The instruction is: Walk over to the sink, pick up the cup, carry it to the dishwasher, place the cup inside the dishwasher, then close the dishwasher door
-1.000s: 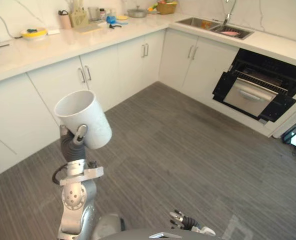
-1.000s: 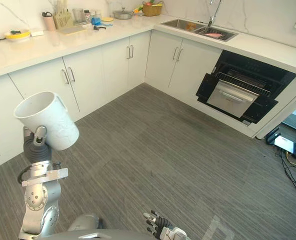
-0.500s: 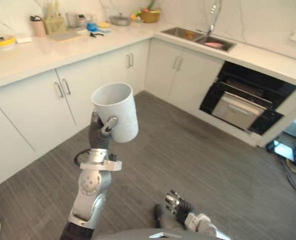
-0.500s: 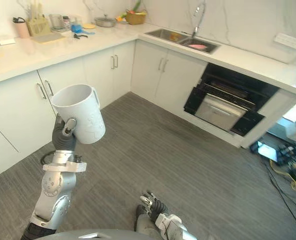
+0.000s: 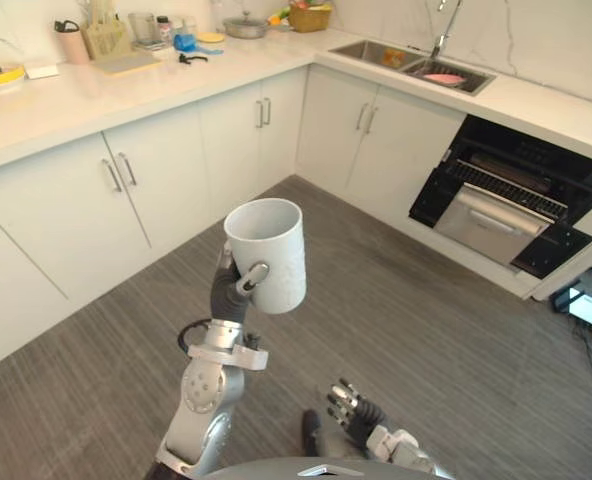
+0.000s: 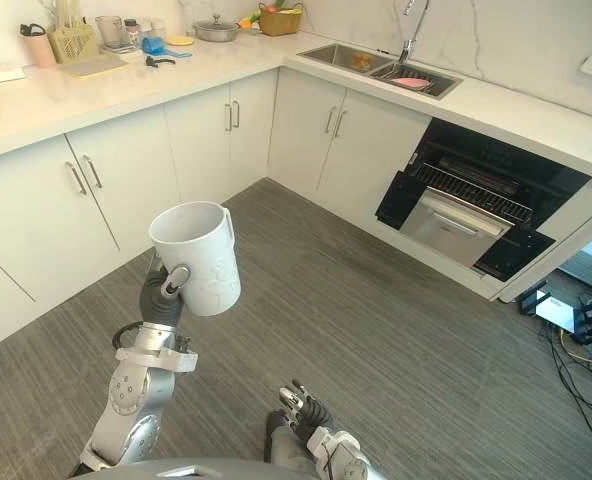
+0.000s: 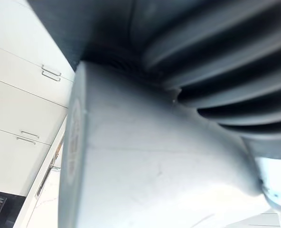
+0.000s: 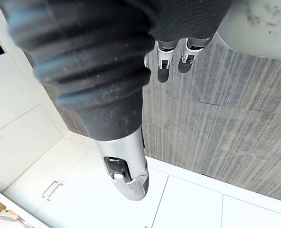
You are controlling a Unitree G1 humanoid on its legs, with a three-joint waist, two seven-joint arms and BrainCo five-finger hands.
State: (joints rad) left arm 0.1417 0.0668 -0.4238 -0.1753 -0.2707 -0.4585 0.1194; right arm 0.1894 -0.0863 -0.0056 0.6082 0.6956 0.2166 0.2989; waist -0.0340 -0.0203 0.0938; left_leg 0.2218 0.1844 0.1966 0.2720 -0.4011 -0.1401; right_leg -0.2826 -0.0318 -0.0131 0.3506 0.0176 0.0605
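Fingers of the left hand [image 5: 230,292] are largely hidden behind the cup [image 5: 269,255], so their curl cannot be read directly. The thumb [image 5: 254,275] is seen pressed against the cup's near wall, and the cup is judged to be pinched low on its body. The white cup is held nearly upright, mouth up, above the grey floor [image 5: 426,320]. In the left wrist view its white wall [image 7: 154,166] lies close against the hand's dark cover. The right hand [image 6: 302,411] is kept low, its fingers [image 8: 162,57] relaxed and holding nothing.

The dishwasher [image 5: 536,150] stands well apart across the floor, under the worktop [image 5: 76,100] and just beside the sink [image 5: 416,65]. Its door [image 5: 491,212] is dropped open.

A slip is the main risk. The cup is gripped by its smooth lower wall, not by its handle, and could be shaken loose or tipped by the sway of walking. The lowered door juts out over the floor and could be struck if the cup is brought in too low.

Compared with a second ago, the camera has turned, so the whole kitchen sits differently in view. Beyond that shift, the cup is now held more upright, where its mouth was tilted away before. The left arm is now seen nearer the middle of the view, and more of the right hand is shown.
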